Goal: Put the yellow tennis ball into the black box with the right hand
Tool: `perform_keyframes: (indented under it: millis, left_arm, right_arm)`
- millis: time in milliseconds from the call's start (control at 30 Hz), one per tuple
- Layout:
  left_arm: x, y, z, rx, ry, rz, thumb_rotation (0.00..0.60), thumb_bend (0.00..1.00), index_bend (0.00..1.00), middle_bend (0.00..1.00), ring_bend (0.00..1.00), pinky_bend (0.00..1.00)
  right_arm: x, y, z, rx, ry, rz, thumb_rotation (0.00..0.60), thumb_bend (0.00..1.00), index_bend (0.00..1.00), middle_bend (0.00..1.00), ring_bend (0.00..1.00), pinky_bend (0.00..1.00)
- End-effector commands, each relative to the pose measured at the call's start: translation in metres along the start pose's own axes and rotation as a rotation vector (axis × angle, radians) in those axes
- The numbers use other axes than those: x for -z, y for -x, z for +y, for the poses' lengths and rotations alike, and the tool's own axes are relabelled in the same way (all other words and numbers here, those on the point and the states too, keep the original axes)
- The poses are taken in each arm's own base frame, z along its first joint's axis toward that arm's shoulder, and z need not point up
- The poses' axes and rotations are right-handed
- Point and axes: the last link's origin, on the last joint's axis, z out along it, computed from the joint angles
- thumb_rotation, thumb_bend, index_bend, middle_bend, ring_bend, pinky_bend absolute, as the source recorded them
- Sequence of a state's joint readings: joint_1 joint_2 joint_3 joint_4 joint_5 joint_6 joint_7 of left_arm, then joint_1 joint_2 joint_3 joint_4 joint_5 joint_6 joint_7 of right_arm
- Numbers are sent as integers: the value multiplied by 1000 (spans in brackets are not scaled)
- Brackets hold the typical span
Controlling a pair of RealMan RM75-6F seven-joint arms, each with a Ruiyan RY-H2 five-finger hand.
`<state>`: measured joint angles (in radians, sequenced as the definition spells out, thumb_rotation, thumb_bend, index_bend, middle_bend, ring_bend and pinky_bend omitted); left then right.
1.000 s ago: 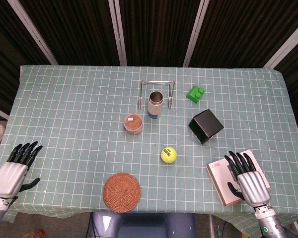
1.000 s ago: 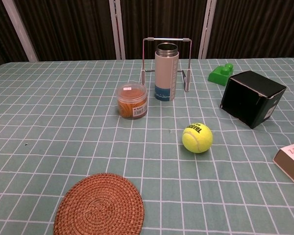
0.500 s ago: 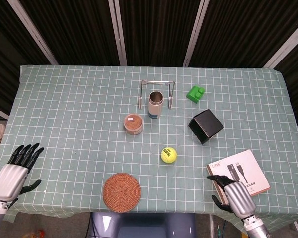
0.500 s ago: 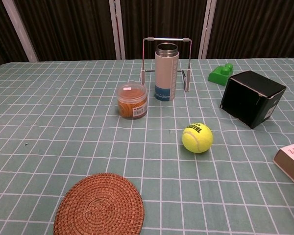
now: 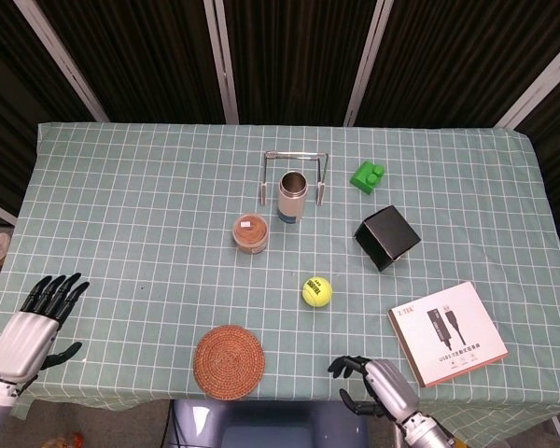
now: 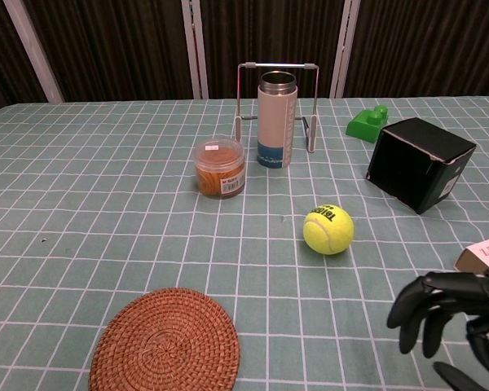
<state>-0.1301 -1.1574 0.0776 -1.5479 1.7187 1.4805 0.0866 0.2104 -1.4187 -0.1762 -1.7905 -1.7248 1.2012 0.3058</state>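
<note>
The yellow tennis ball (image 5: 317, 291) (image 6: 328, 229) lies on the checked cloth in front of the middle of the table. The black box (image 5: 387, 237) (image 6: 419, 164) sits tilted behind and to the right of it. My right hand (image 5: 380, 386) (image 6: 456, 318) hovers at the near edge, below and right of the ball, apart from it, fingers spread and slightly curled, holding nothing. At the near left corner my left hand (image 5: 34, 320) is held with fingers apart and empty; the chest view does not show it.
A round woven coaster (image 5: 229, 361) (image 6: 165, 341) lies near the front edge. A steel flask (image 5: 292, 196) (image 6: 276, 120) stands just in front of a wire rack, an orange-filled jar (image 5: 250, 233) (image 6: 220, 167) left of it. A green brick (image 5: 368, 175) lies behind the box; a boxed product (image 5: 446, 333) lies right.
My right hand has slid off the boxed product, moving left and toward the near edge, and now shows in the chest view. The left hand barely shifted.
</note>
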Motion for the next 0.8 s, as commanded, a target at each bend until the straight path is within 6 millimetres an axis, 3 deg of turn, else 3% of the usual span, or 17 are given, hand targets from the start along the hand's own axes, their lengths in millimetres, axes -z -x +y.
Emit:
perform_keyframes:
  millis: [33,433,800]
  left_arm:
    - [-2,0,-1,3,-1,-4,600,159,0,0,0,0]
    - [-2,0,-6,10,-24,-11,600,159,0,0,0,0]
    - [-1,2,-11,9,-60,-18,600,159,0,0,0,0]
  right_arm:
    - [-18,6,-9,-51,-6,-14,600,495,353,444,430,745]
    - [-61,26,-24,-138,28,-49,600,496,233,337,295,602]
    - [-95,22,-25,-217,47,-79,600,496,142,244,207,528]
